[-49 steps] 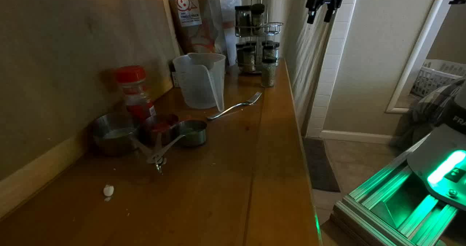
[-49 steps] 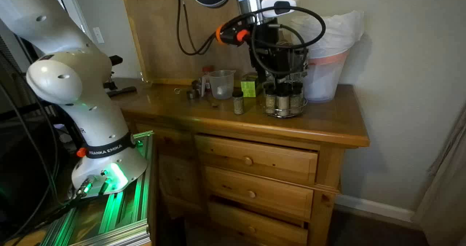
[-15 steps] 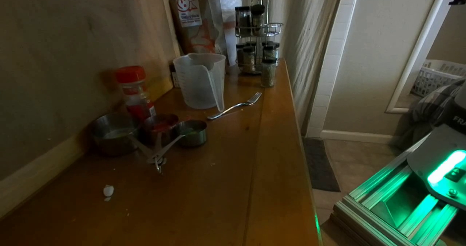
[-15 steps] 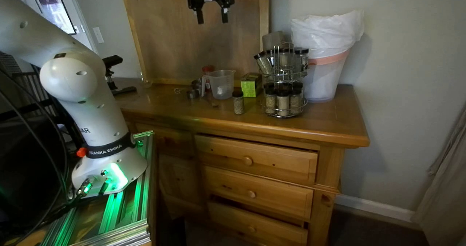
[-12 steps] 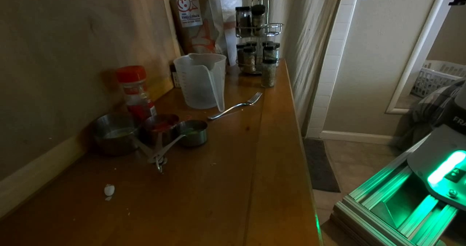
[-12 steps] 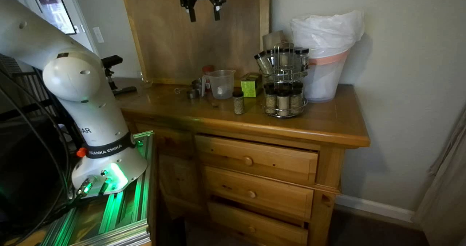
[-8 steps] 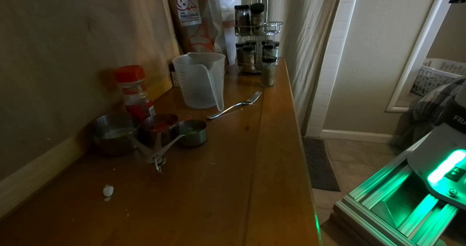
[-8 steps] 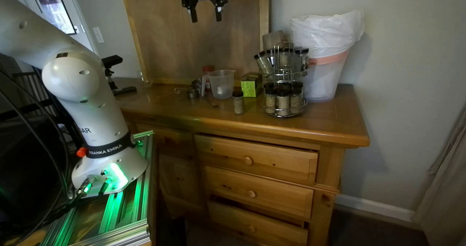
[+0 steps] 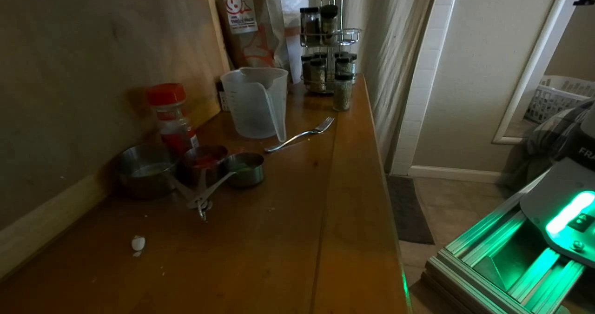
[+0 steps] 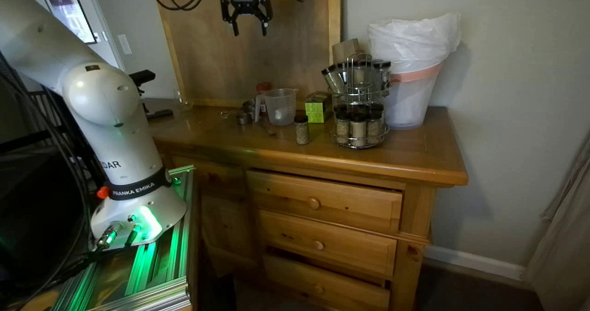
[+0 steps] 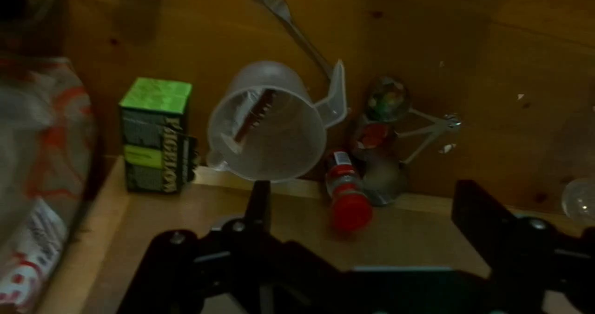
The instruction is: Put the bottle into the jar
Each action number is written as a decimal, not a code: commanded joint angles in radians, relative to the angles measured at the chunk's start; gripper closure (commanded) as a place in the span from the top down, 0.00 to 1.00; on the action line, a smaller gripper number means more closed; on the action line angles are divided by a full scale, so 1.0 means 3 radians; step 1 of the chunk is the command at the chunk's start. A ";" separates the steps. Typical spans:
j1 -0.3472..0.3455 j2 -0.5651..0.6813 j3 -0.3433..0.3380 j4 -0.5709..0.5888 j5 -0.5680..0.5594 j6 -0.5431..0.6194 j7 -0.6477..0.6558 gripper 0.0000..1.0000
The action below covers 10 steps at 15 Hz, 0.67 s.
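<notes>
Gripper high, bottle below

The gripper points down, jaws wide, holding nothing. The bottle stands on the counter, long axis upright; in the wrist view it shows between the jaws, so a descent along that axis seems due. Cups and jar flank it.

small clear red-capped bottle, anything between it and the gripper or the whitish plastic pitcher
Nothing visible stands between the black gripper and the small clear red-capped bottle, nor between the bottle and the whitish plastic pitcher. Round metal measuring cups crowd the bottle's other side.
</notes>
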 commanded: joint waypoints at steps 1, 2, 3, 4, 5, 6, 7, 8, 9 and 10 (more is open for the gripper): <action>0.0298 0.0522 0.0282 0.0230 0.0233 0.0346 -0.0244 1.00; 0.0375 0.0633 0.0367 0.0271 0.0264 0.0399 -0.0296 1.00; 0.0413 0.0749 0.0431 0.0318 0.0242 0.0381 -0.0377 1.00; 0.0443 0.0836 0.0435 0.0373 0.0291 0.0330 -0.0524 1.00; 0.0338 0.0581 0.0496 0.0183 0.0194 0.0355 -0.0256 1.00; 0.0363 0.0679 0.0534 0.0225 0.0207 0.0355 -0.0323 1.00; 0.0367 0.0747 0.0549 0.0263 0.0209 0.0355 -0.0369 1.00; 0.0359 0.0791 0.0548 0.0291 0.0211 0.0355 -0.0405 1.00; 0.0351 0.0809 0.0543 0.0308 0.0211 0.0355 -0.0428 1.00; 0.0280 0.0806 0.0628 0.0224 0.0165 0.0613 -0.0019 1.00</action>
